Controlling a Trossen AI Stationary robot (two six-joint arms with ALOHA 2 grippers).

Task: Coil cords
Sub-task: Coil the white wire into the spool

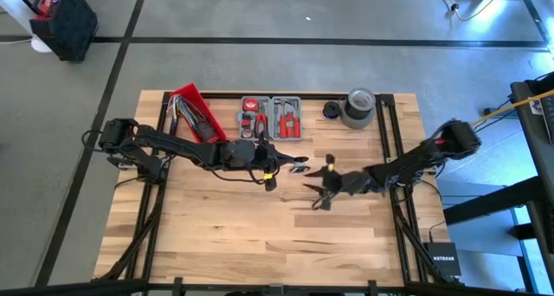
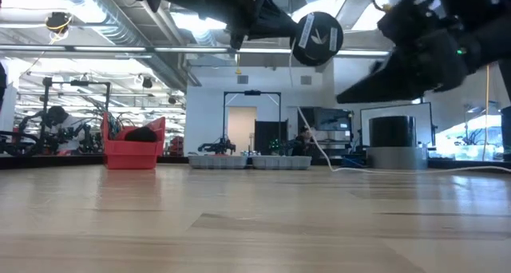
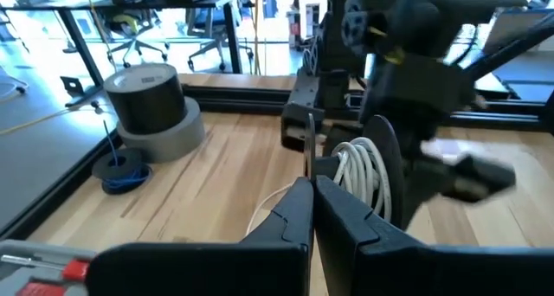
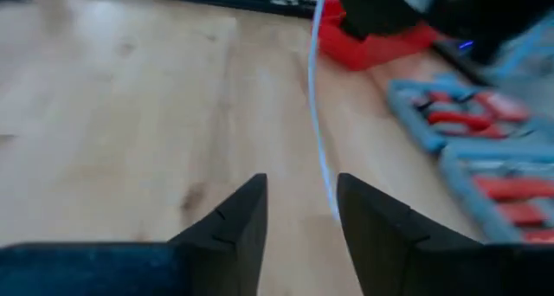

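Clearly readable is only "NETGEAR", on a black box [image 1: 442,260] by the table's [image 1: 216,235] near right corner. Mid-table, the left end effector [image 3: 310,211] is closed on the black spool of the white cord [image 3: 365,170], coiled just beyond. The right end effector [image 4: 301,211] stands open beside it.

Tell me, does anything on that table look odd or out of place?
Only the white cord: it is half coiled between the arms, and a loose strand hangs slack in front of the open right gripper. The tool tray, red bin and tape roll sit tidy.
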